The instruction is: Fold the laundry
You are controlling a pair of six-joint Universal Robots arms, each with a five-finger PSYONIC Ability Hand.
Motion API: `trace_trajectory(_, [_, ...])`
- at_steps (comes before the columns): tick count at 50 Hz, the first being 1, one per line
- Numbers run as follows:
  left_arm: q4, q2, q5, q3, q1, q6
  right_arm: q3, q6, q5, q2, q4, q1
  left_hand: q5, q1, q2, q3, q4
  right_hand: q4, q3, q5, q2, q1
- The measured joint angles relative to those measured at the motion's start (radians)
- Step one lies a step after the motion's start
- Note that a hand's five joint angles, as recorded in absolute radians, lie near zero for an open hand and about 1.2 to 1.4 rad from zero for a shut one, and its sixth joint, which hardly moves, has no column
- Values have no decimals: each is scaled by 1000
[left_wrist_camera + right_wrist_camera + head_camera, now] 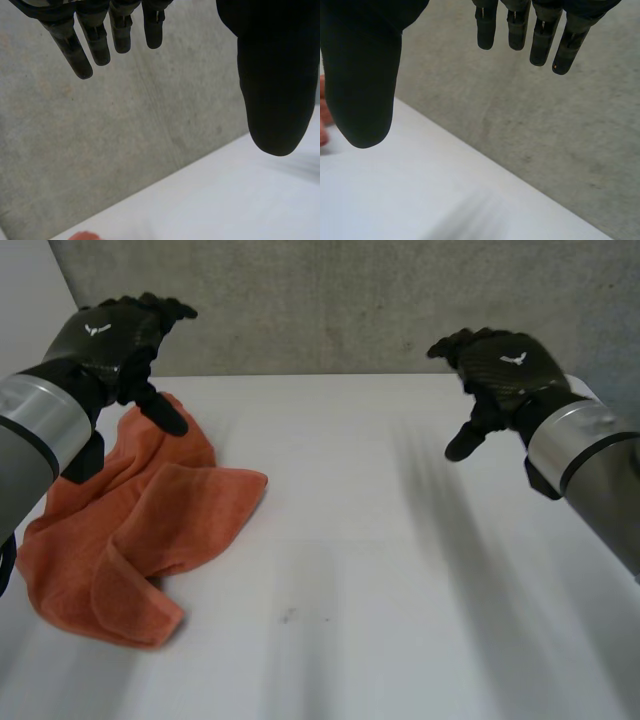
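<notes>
Left hand (115, 335) and right hand (500, 365) hover released and empty, so a one-sided grab at the crumpled orange towel (140, 530) on the surface's (400, 540) left side may only bunch it further.

Head view was bright and evenly lit, with soft light from above. White table (400, 590) was the brightest surface; concrete wall (350, 300) behind it read a step dimmer. Orange towel (140, 530) was well lit, its folds shaded darker, with a thin soft shadow under its near edge. Soft highlight on the left arm's silver cuff (35, 415). Wrist views were backlit: left hand (272, 75) and right hand (365, 75) came out near-black against lit wall and table, showing little surface detail.
</notes>
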Motion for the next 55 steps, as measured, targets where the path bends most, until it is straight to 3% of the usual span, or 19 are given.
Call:
trace_trajectory(7, [-18, -9, 0, -73, 67, 155, 6, -61, -3, 38, 1, 45, 0, 0, 0, 0, 0, 0, 0, 0, 0, 0])
trace_trajectory(10, [-38, -35, 0, -145, 149, 308, 7, -101, -1, 62, 1, 71, 0, 0, 0, 0, 0, 0, 0, 0, 0, 0])
trace_trajectory(17, [-76, -109, 13, -254, 253, 525, 10, -152, 6, 96, 1, 98, 0, 0, 0, 0, 0, 0, 0, 0, 0, 0])
trace_trajectory(26, [-85, -163, 80, -320, 302, 614, 11, -157, 7, 108, 1, 98, 6, 10, 7, 6, 7, 0, 0, 0, 0, 0])
trace_trajectory(30, [-81, -196, 112, -329, 321, 618, 10, -156, 6, 115, 1, 96, 404, 483, 421, 407, 419, 0, 0, 0, 0, 0])
trace_trajectory(31, [-79, -201, 115, -329, 323, 618, 10, -156, 6, 116, 1, 96, 404, 483, 421, 407, 419, 0, 0, 0, 0, 0])
trace_trajectory(33, [-72, -211, 121, -327, 323, 616, 9, -156, 6, 118, 1, 96, 769, 885, 790, 775, 791, 0, 0, 0, 0, 0])
trace_trajectory(35, [-63, -216, 125, -324, 319, 614, 7, -156, 6, 118, 1, 95, 874, 952, 907, 894, 904, 0, 0, 0, 0, 0])
trace_trajectory(44, [36, -233, 134, -263, 183, 573, -2, -156, 7, 118, 1, 88, 897, 952, 983, 972, 983, 0, 0, 0, 0, 0])
trace_trajectory(47, [118, -268, 123, -182, 42, 497, -12, -155, 9, 107, 0, 80, 897, 952, 987, 976, 986, 0, 0, 0, 0, 0])
trace_trajectory(51, [164, -311, 104, -105, -52, 436, -20, -154, 12, 98, -2, 73, 897, 952, 988, 976, 987, 0, 0, 0, 0, 0])
trace_trajectory(55, [222, -457, 33, 114, -244, 346, -43, -150, 38, 73, -3, 18, 897, 952, 992, 978, 987, 0, 0, 0, 0, 0])
